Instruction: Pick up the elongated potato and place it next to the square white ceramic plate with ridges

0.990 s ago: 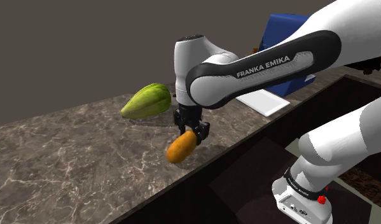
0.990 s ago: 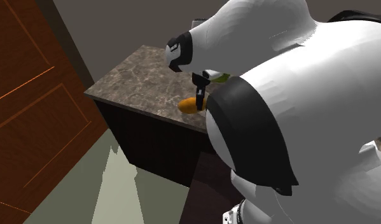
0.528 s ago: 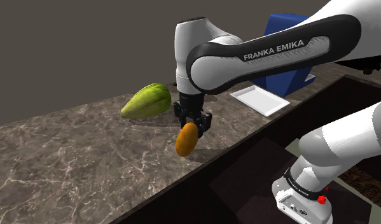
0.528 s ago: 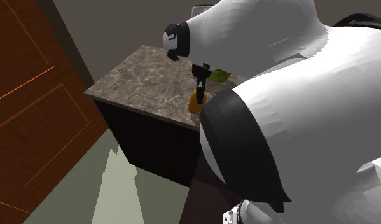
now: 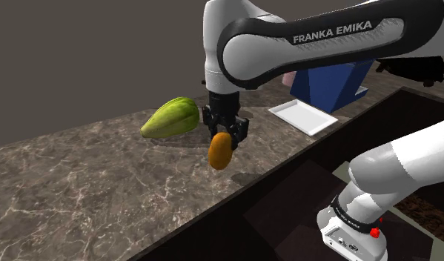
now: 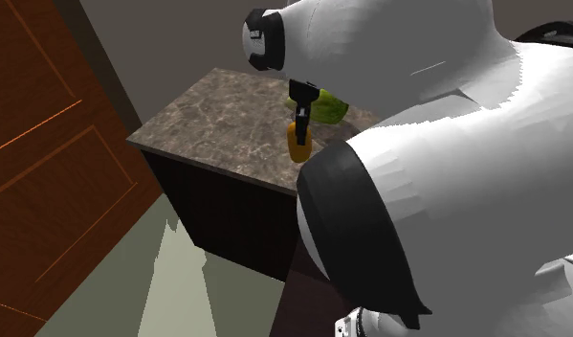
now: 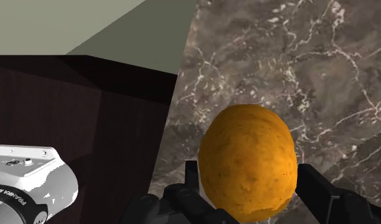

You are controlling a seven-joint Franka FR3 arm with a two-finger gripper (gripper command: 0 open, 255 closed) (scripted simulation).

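An orange-brown elongated potato hangs end-down above the marble counter, clasped at its top by my black gripper, which is shut on it. From the second exterior view the potato dangles under the gripper near the counter's front edge. The wrist view has the potato between both fingers. A white square plate lies on the counter toward the shoulder view's right, well apart from the potato.
A large green fruit lies on the counter just behind the gripper. A blue box stands behind the plate. The counter's front edge drops to dark cabinets. A wooden door stands at the second exterior view's left.
The arm has lifted the potato clear of the counter and carried it slightly toward the shoulder view's right. The potato has swung from tilted to hanging nearly upright.
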